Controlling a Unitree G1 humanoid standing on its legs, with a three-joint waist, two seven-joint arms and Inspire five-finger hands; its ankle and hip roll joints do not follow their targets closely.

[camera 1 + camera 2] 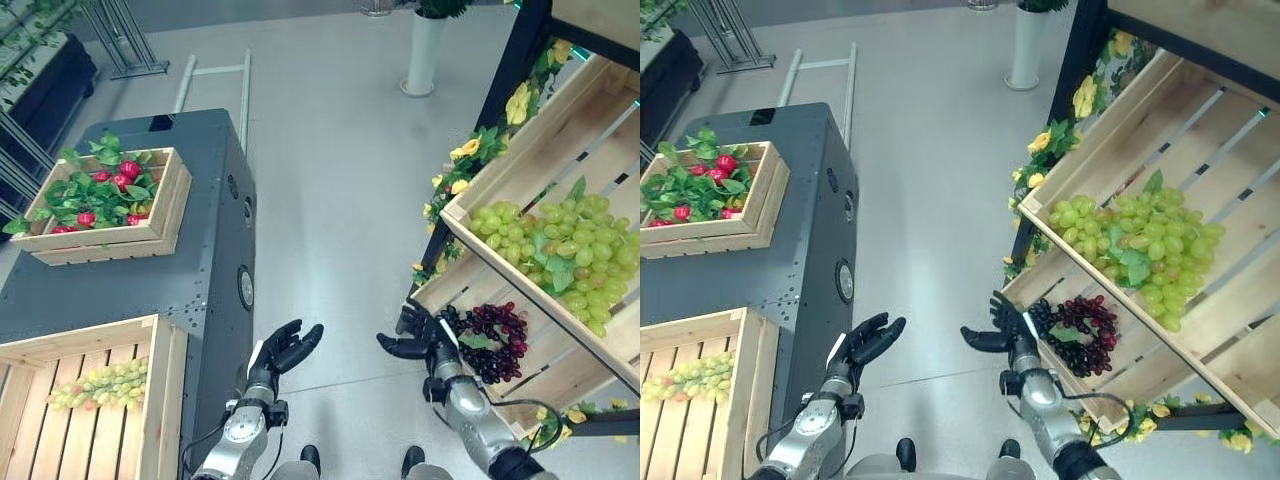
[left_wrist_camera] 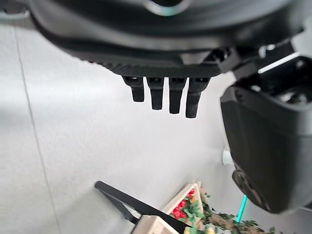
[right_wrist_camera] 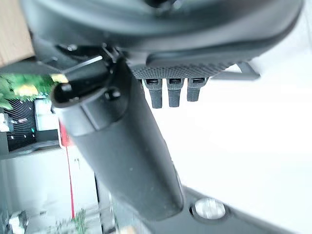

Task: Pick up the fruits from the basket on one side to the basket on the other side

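Note:
On the shelf at the right, a tilted wooden crate [image 1: 520, 165] holds a big bunch of green grapes [image 1: 560, 245]. The lower crate [image 1: 545, 375] holds a bunch of dark red grapes [image 1: 492, 340]. My right hand [image 1: 415, 335] hovers open just left of the dark grapes, at the lower crate's front corner, holding nothing; its straight fingers [image 3: 168, 92] show over the pale floor. My left hand [image 1: 283, 352] is open and empty over the floor beside the grey cabinet [image 1: 210, 250]. A wooden crate [image 1: 160, 400] at the lower left holds a small bunch of pale green grapes [image 1: 100, 385].
A second crate [image 1: 165, 215] with red fruits [image 1: 125, 172] among green leaves sits on the far end of the cabinet. Yellow flowers [image 1: 465, 150] trim the dark shelf frame [image 1: 505, 75]. A white planter [image 1: 423, 50] stands far back, with open floor between cabinet and shelf.

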